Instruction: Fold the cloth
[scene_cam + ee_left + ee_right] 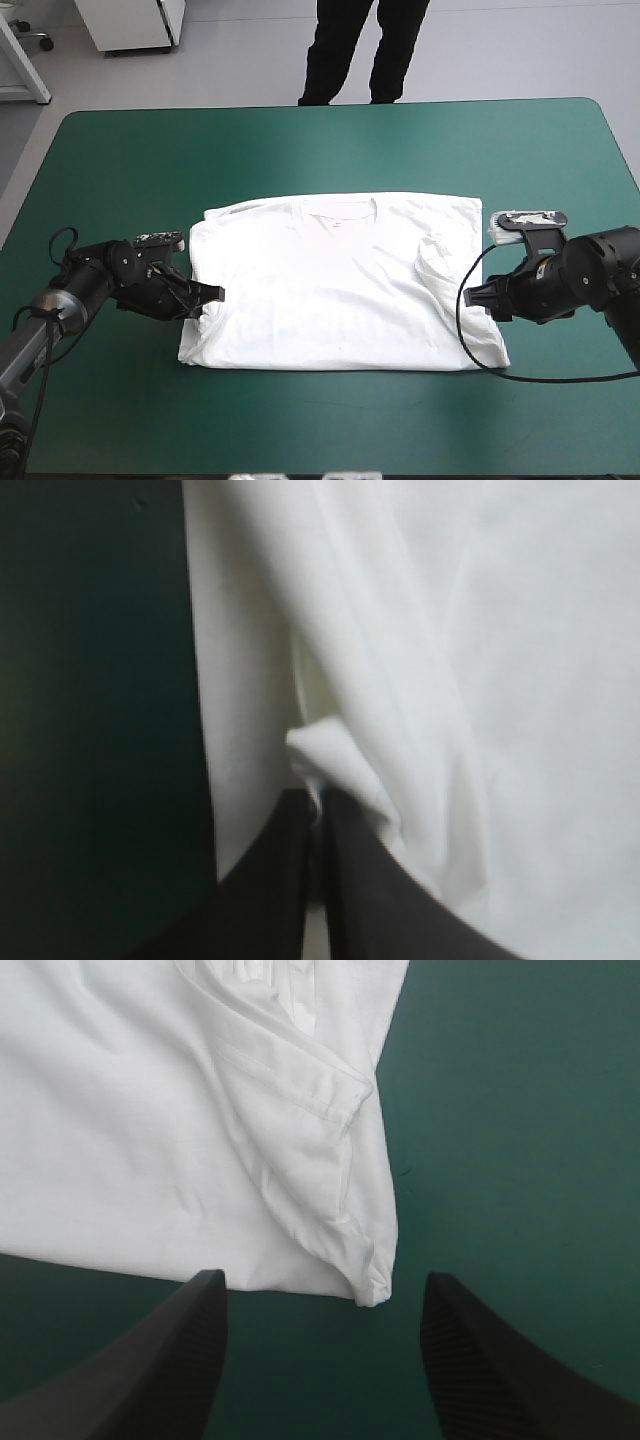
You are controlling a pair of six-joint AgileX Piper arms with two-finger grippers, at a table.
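- T-shirt (340, 280) spread flat on surface (300, 150), sleeves folded inward.
- Left gripper (215, 293), 9 o'clock edge: clenched on a fold, which only the wrist view shows.
- Right gripper (322, 1278), 4 o'clock corner: released.

the table (300, 150) has a teal-green cover (560, 160) and rounded corners. directly on the cover, near the middle, lies the white t-shirt (330, 290). it is spread flat, with the collar toward the far edge of the table and the hem toward the near edge. at its right side a sleeve is folded in over the body. the cover shows on all sides around the t-shirt.
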